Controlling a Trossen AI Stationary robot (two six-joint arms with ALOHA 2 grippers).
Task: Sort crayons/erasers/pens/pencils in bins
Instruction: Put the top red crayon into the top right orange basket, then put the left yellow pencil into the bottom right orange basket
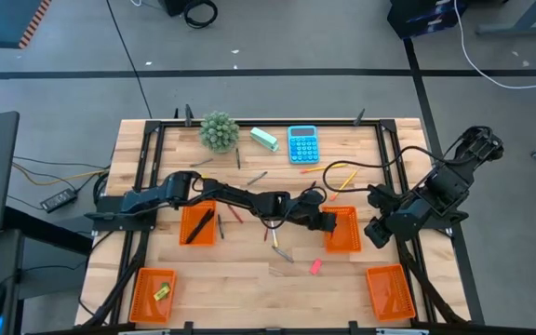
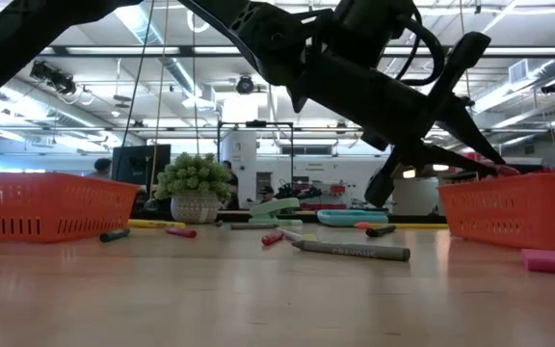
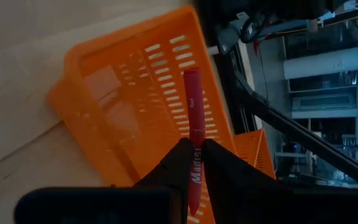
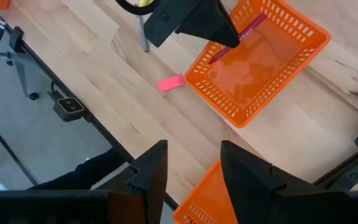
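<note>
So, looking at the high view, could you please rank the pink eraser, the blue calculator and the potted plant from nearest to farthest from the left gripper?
The left gripper holds a red crayon at the middle-right bin.
1. Pink eraser: just toward the front edge.
2. Blue calculator: at the back edge.
3. Potted plant: back edge, farther toward the left arm's side.

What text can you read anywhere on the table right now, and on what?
"Madisi", as best it reads, white print on the red crayon pinched in the left gripper over an orange bin.
Grey crayon: has print, too blurred to read.
Blue calculator: key markings too small to read.
</note>
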